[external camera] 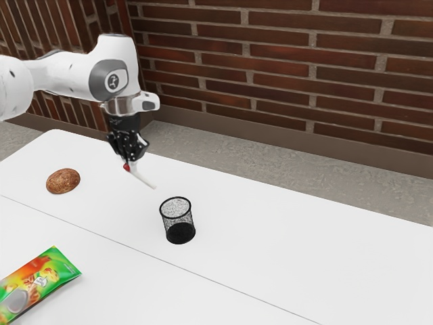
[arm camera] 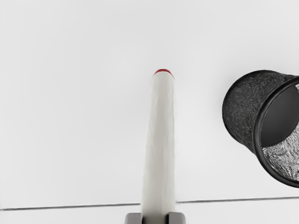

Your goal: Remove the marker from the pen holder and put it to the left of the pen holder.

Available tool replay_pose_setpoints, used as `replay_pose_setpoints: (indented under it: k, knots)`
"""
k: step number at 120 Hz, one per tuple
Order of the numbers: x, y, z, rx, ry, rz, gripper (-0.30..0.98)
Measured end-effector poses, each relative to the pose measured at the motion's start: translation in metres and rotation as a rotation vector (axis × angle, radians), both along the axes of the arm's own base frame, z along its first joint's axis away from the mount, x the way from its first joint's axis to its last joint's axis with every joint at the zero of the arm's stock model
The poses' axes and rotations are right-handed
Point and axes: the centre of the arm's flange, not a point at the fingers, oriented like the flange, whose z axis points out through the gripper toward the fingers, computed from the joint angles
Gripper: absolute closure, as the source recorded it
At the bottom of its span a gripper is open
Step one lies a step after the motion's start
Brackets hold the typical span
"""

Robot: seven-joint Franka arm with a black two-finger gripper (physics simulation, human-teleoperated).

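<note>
Above table [external camera: 284,237] | end effector [external camera: 130,161] pointing down | clamped on tilted marker [external camera: 143,179]

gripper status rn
Gripper: closed on the marker, one finger on each side, holding it above the table
</note>
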Motion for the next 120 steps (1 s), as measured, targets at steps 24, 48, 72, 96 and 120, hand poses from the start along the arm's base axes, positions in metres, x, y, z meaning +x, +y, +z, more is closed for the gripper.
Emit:
replay_pose_setpoints:
  k: [24,48,72,96,120]
  knots:
    - [0.044,0.007,-0.04,-0.05,-0.036,-0.027,0.79]
    - [0.058,0.024,-0.071,-0.113,-0.053,-0.022,0.73]
    - [0.048,0.039,0.0,-0.076,-0.154,-0.056,0.32]
    - [-0.022,-0.059,0.185,-0.011,-0.302,-0.269,0.12]
    - [-0.045,-0.13,0.189,-0.036,-0.182,-0.442,0.05]
